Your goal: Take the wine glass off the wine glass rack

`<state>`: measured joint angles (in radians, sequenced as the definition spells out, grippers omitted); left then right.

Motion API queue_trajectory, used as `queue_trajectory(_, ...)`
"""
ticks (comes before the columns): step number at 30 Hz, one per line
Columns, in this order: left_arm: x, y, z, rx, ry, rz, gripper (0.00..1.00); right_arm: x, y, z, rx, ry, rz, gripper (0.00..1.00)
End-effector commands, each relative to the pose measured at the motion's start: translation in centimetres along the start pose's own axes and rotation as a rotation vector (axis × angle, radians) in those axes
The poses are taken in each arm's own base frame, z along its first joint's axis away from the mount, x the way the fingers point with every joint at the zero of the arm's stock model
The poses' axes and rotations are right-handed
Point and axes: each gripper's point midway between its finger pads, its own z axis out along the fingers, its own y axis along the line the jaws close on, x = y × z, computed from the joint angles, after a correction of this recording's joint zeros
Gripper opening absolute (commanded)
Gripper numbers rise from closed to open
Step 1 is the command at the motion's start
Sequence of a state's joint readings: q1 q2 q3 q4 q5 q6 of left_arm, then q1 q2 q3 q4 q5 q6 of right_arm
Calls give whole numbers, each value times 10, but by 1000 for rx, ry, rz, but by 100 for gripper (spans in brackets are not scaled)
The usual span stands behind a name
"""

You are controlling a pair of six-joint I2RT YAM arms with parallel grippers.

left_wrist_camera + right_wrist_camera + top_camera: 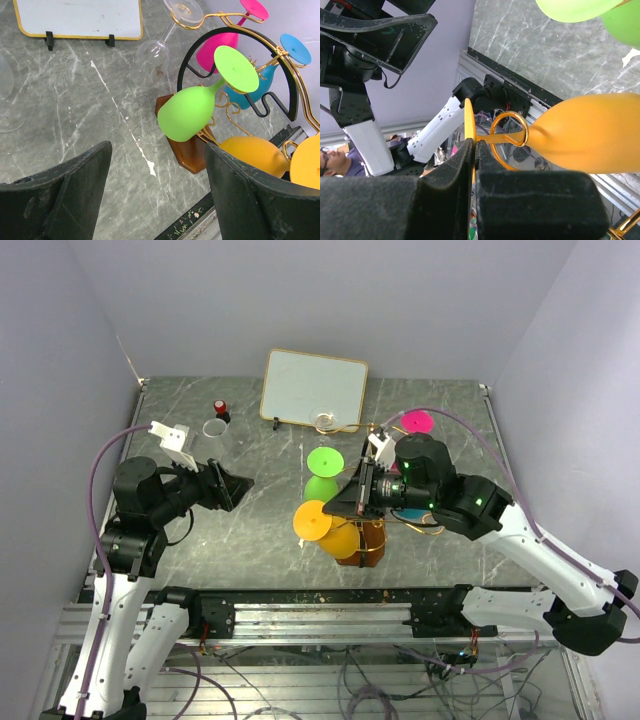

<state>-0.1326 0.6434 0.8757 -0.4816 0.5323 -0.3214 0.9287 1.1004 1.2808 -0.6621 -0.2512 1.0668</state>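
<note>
Seen from above, the wine glass rack (375,536) stands on the grey marble table (255,540) close to the near edge, right of centre. The metal rail (320,602) runs just in front of it.

An orange wine glass (338,538) hangs bowl-down on the rack's front-left side, with its flat foot facing the left arm. The right gripper (352,502) reaches in from the right. In the right wrist view, its two fingers (445,175) are pinched together on the thin rim of the orange foot. The glass's stem passes through a gold wire loop (492,132) just beyond the fingertips.

A green wine glass (322,475) hangs just behind the orange one, and a pink wine glass (417,422) hangs further back.

The left gripper (238,485) hovers over bare marble well to the left, its fingers spread wide and holding nothing. Open table lies between it and the rack.

A white board (313,390) stands along the far edge, with a clear glass (326,423) hanging from the rack in front of it.
</note>
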Motion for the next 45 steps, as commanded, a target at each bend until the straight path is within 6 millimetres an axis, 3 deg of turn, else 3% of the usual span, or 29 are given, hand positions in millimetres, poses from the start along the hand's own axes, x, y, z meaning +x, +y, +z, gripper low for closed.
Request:
queue_trajectory(1,-5,-5,1,33,-20,27,85,4,4,-11,-26,-1,36,0)
queue_trajectory(11,-4,-4,2,33,-16,23,85,-11,-29,-22,142,-141,198,0)
queue_trajectory(18,-4,-4,3,34,-13,22,85,-21,-30,-28,148,-216,265,0)
queue_trajectory(26,-2,-8,5,66,-2,21,85,-55,-22,-40,143,-385,301,0)
queue_trajectory(32,0,-11,6,92,10,18,84,-72,-11,-32,97,-442,304,0)
queue_trajectory(36,-1,-9,5,72,3,16,84,-76,12,-11,18,-391,266,0)
queue_trajectory(42,-4,5,0,-32,-19,2,82,-61,59,14,-142,-191,206,0)
queue_trajectory(45,-7,10,-4,-78,-39,-3,81,-53,73,21,-198,-110,227,0)
